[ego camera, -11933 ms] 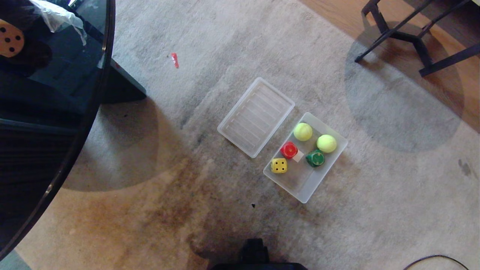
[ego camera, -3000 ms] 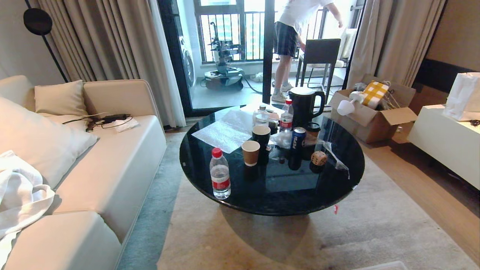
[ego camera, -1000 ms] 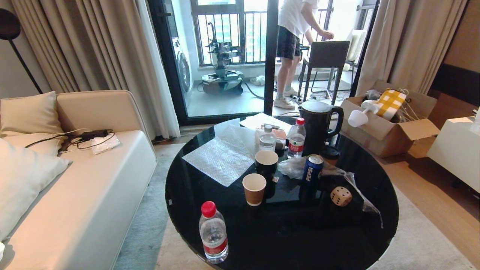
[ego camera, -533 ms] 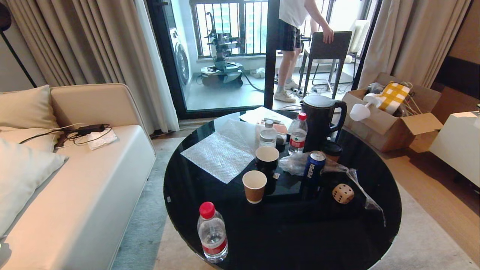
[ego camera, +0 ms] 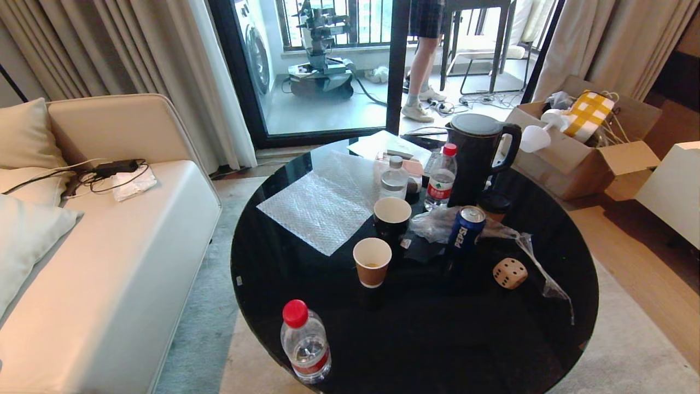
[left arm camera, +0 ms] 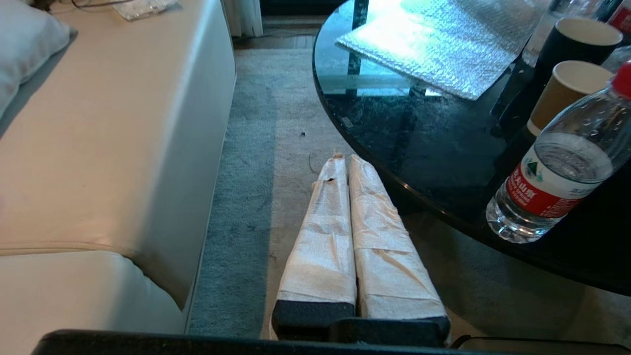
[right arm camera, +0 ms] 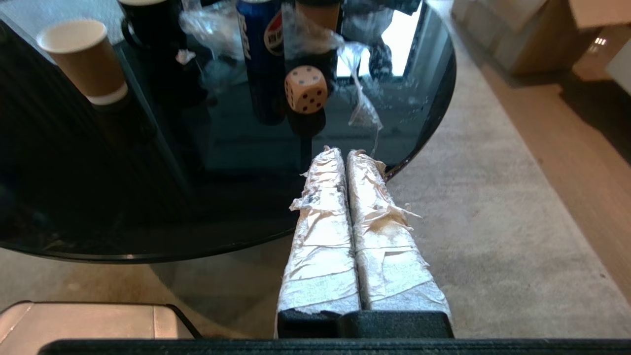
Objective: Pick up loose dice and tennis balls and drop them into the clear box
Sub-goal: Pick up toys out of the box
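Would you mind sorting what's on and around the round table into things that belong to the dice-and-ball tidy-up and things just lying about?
Belongs to the job:
- beige die on the black table
- right gripper, shut, empty
- left gripper, shut, empty

Just lying about:
- paper cup
- black mug
- Pepsi can
- water bottles
- kettle
- bubble wrap

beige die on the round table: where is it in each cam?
Head view: the beige die sits on the black glass table, right of the Pepsi can, beside the crumpled plastic wrap.
Left wrist view: not in it.
Right wrist view: the die lies beyond the shut right gripper, next to the can.
Shared landmark: the brown paper cup.
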Controlling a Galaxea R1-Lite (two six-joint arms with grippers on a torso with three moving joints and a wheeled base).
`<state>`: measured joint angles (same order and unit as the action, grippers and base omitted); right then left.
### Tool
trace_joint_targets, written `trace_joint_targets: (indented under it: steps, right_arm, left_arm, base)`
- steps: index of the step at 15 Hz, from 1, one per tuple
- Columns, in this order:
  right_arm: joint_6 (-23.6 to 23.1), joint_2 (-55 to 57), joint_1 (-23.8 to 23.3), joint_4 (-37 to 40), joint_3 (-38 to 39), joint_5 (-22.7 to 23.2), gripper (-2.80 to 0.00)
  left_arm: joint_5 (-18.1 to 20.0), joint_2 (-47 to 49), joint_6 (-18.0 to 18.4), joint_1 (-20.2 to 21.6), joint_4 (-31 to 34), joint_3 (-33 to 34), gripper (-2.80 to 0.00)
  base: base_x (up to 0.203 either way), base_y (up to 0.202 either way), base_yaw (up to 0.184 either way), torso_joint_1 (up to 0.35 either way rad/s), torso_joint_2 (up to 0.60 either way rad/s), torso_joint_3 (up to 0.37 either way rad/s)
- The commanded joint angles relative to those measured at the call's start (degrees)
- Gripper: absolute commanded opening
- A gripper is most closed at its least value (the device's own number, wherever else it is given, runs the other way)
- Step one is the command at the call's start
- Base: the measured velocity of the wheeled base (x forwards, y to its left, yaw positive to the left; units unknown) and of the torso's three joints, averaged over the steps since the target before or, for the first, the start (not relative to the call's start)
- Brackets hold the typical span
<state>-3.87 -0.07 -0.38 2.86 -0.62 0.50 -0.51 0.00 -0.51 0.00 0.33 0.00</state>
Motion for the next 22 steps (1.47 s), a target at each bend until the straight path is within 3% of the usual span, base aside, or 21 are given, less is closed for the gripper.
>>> trace_joint_targets:
  steps: [1, 9, 17, 19, 22]
  right_arm:
    - [-0.09, -0.01, 0.02, 0.04, 0.01, 0.03, -2.8]
    - [-0.09, -0.01, 0.03, 0.04, 0.01, 0.03, -2.8]
    - [0.0, -0.01, -0.06, 0.39, -0.35, -0.33, -2.8]
    - [0.03, 1.34, -0.04, 2.43, -4.94, -0.17, -2.8]
    - [2.96, 7.29, -0.05, 13.77, -16.16, 0.31, -2.8]
  left_arm:
    - [-0.02, 0.0, -0.02, 0.0, 0.02, 0.0, -2.8]
    - [-0.02, 0.0, -0.02, 0.0, 0.02, 0.0, -2.8]
    - [-0.02, 0.0, -0.02, 0.0, 0.02, 0.0, -2.8]
    - [-0.02, 0.0, -0.02, 0.0, 0.02, 0.0, -2.8]
    - [-0.02, 0.0, -0.02, 0.0, 0.02, 0.0, -2.8]
  base:
    - [0.0, 0.0, 0.0, 0.002, 0.0, -0.203]
    - [0.0, 0.0, 0.0, 0.002, 0.0, -0.195]
    - [0.0, 0.0, 0.0, 0.001, 0.0, -0.026]
    - [0.0, 0.0, 0.0, 0.0, 0.0, 0.0]
    - [0.0, 0.0, 0.0, 0.0, 0.0, 0.0]
